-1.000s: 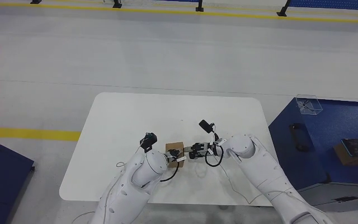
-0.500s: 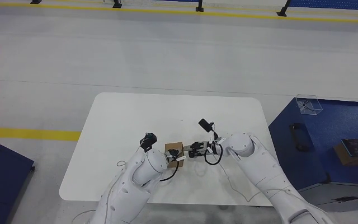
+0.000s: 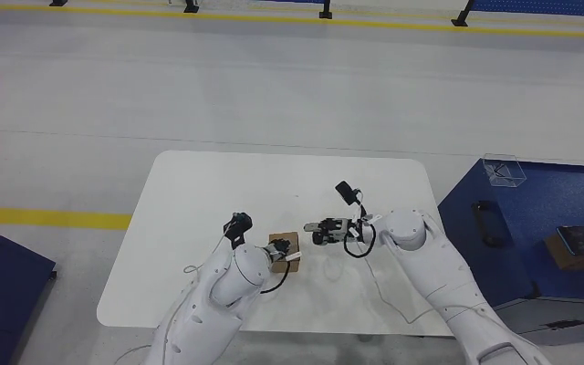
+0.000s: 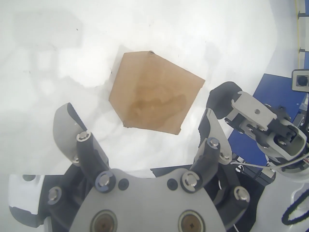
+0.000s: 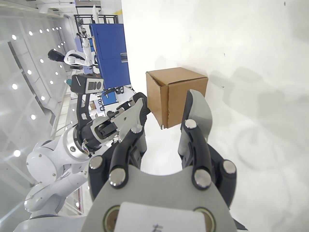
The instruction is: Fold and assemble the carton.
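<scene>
Here, top view: the carton [image 3: 284,243] sits toward the near edge of the tabletop [image 3: 201,201], the right tool [image 3: 315,226] just beside it; a blue cabinet [image 3: 493,228] stands well right, no obstacle. Left wrist view: the left tool [image 4: 137,119] hangs wide above the carton (flaps apparently shut). Right wrist view: right tool part open, one side seam gaping; a nudge may slide the carton or spring that flap, and the close tools may collide.

Both arms [image 3: 415,239] bend inward from the robot's sides. The left hand [image 3: 281,249] points downward, fingers spread wide. The right hand [image 3: 316,226] lies level, fingers parted, aimed toward the left hand, near it but apart.
</scene>
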Robot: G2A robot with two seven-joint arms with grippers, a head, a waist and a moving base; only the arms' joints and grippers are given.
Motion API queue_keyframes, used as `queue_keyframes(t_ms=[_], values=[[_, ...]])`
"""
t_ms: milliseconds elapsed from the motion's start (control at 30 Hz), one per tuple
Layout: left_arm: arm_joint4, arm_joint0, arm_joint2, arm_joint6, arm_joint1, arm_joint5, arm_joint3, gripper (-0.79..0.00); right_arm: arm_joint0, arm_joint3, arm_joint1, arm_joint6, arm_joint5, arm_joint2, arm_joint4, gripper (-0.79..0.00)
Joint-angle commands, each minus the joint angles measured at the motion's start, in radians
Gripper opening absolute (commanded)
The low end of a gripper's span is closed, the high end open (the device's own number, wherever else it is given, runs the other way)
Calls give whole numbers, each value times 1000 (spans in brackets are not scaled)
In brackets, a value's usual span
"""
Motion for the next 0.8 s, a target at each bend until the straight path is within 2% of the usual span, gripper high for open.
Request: queue_keyframes(t_ms=[0, 67, 100, 500, 633, 767], values=[[27, 36, -17, 2, 11, -16, -82, 0, -4, -6, -2, 5, 21, 12, 58, -514], [53, 72, -32, 6, 22, -52, -153, 0, -6, -14, -5, 10, 39, 14, 84, -656], [54, 90, -42, 9, 26, -81, -191, 0, -6, -14, -5, 10, 39, 14, 84, -779], [54, 90, -42, 9, 26, -81, -191, 0, -6, -14, -5, 10, 39, 14, 84, -785], [54, 90, -42, 9, 26, -81, -191, 0, -53, -83, -3, -72, -22, 16, 57, -785], [54, 90, -42, 9, 26, -81, -191, 0, -95, -140, 2, -79, -69, 19, 34, -785]])
